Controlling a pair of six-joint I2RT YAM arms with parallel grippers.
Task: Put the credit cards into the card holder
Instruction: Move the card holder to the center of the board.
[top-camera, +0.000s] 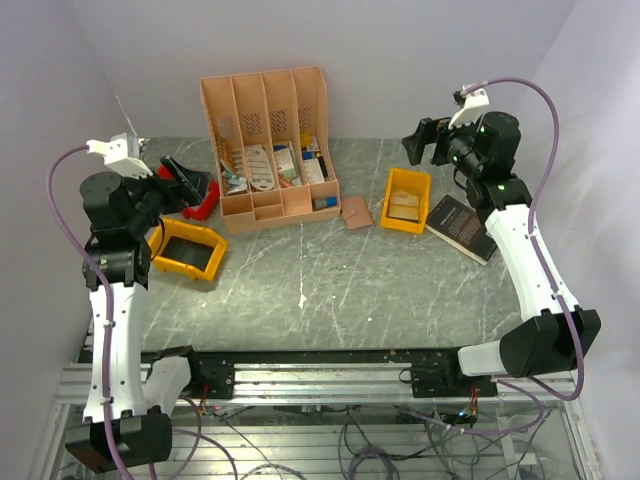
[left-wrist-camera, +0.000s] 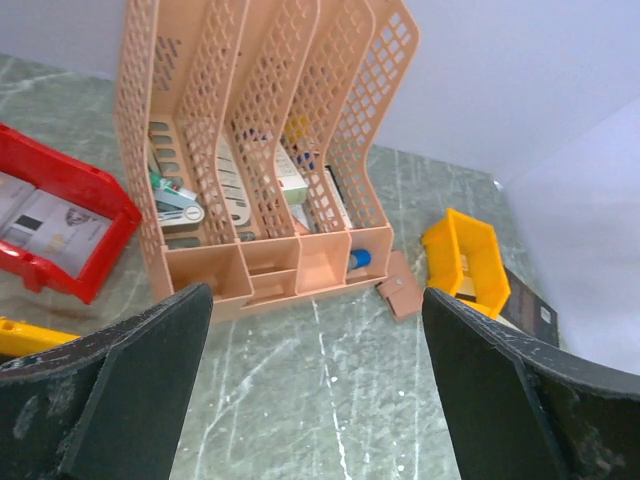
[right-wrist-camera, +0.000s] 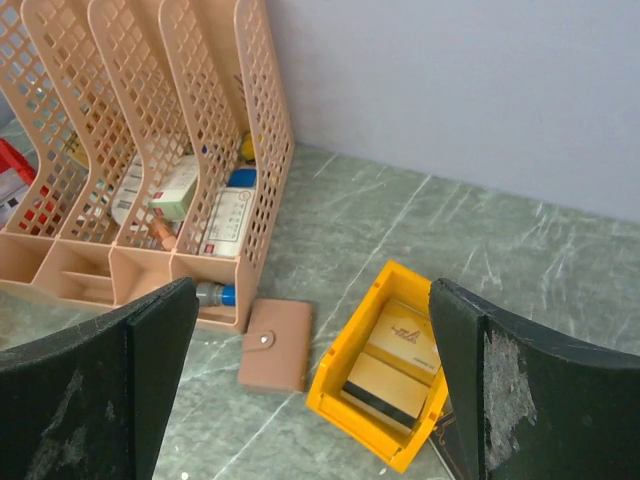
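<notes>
The card holder (top-camera: 356, 211) is a tan-brown wallet, snapped closed, lying flat on the table between the peach organiser and a yellow bin (top-camera: 393, 184). It also shows in the wrist views, as card holder (left-wrist-camera: 403, 290) and card holder (right-wrist-camera: 276, 346). Credit cards (right-wrist-camera: 400, 362) lie stacked inside that yellow bin (right-wrist-camera: 345, 350); they look cream, and one has a dark stripe. My left gripper (top-camera: 185, 178) hangs open high at the left, gripper (left-wrist-camera: 315, 300) empty. My right gripper (top-camera: 427, 142) is raised at the back right, gripper (right-wrist-camera: 312, 300) open above the wallet and bin.
A peach slotted organiser (top-camera: 268, 150) with leaflets and small items stands at the back centre. A red bin (left-wrist-camera: 95, 190) with pale printed cards and a second yellow bin (top-camera: 188, 248) sit at the left. A black book (top-camera: 462, 226) lies right of the yellow bin.
</notes>
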